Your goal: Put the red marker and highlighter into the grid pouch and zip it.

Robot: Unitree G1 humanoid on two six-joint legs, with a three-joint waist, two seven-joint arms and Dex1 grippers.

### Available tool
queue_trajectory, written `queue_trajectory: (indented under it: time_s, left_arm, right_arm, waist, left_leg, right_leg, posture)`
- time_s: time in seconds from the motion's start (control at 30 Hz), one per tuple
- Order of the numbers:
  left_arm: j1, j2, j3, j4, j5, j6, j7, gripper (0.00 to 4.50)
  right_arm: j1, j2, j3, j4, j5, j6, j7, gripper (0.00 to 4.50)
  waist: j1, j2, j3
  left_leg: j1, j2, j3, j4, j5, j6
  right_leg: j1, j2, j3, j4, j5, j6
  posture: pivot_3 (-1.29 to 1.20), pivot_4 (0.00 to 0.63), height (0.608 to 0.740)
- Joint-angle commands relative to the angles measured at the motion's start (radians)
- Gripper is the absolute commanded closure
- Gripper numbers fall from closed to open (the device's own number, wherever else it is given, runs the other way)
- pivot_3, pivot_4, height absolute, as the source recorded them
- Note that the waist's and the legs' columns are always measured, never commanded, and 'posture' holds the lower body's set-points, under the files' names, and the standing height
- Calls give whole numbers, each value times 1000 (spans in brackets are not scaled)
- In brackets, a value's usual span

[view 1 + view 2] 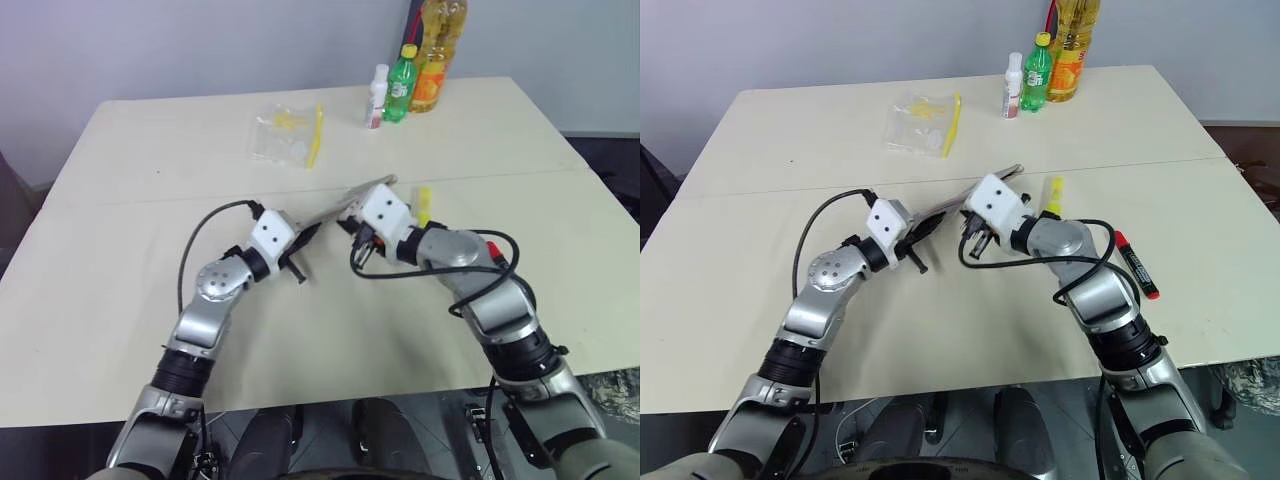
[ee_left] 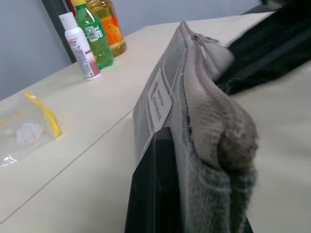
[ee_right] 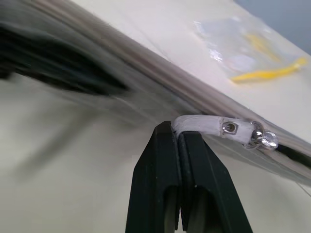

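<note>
Left gripper [image 1: 923, 237] jaws are clamped on the grid pouch's [image 2: 194, 97] near end, held off the surface mid-centre. Right gripper [image 3: 181, 138] jaws pinch the white zipper pull [image 3: 214, 125]. The pouch runs long between them. Red marker [image 1: 1135, 264] and highlighter [image 1: 1053, 194] lie outside, nearer the right arm.

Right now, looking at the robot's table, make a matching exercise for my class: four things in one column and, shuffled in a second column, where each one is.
Things:
1. grid pouch
2. red marker
3. highlighter
4. clear bag

Places:
A. flat on the table beside the right forearm
B. far side, near the bottles
C. held up between both grippers
D. just beyond the right gripper

Pairs: 1-C, 2-A, 3-D, 4-B
</note>
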Motion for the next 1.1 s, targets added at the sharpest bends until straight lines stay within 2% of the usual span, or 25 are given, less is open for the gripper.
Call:
queue_trajectory:
  time_s: [0.03,0.3,0.53,0.63,0.83,1.1]
  left_arm:
    - [-31,-25,-6,24,35,-38,46,4500]
    - [-113,-113,7,143,70,-56,162,4500]
    - [-115,-111,17,160,73,-65,181,4500]
    - [-110,-101,25,150,65,-64,175,4500]
    - [-83,-47,47,88,40,-60,137,4500]
    - [-40,43,75,18,24,-60,88,4500]
  right_arm:
    - [1,1,31,-93,17,23,31,4438]
    - [4,11,55,-147,28,61,57,4438]
    - [9,23,23,-153,52,77,57,4438]
    - [13,19,-30,-136,82,94,55,3700]
    - [25,-38,-206,-32,78,119,-28,711]
    - [24,21,-377,209,37,139,-273,711]
  waist:
    - [0,0,0]
    - [10,-1,0]
    - [16,-1,0]
    - [18,-1,0]
    - [21,-1,0]
    - [20,-1,0]
  left_leg:
    - [0,0,0,0,0,0]
    - [0,0,-1,3,0,0]
    - [0,0,-1,2,0,0]
    - [0,0,-1,2,0,0]
    - [0,0,-1,3,0,0]
    - [0,0,-1,1,0,0]
  right_leg:
    - [0,0,0,0,0,0]
    - [1,0,-1,0,0,0]
    - [1,0,-1,0,0,0]
    - [1,0,-1,0,0,0]
    - [1,0,-1,0,0,0]
    - [1,0,0,0,0,0]
  posture:
    - [0,150,740]
    - [0,150,740]
    - [0,150,740]
    - [0,150,740]
    - [0,150,740]
    - [0,150,740]
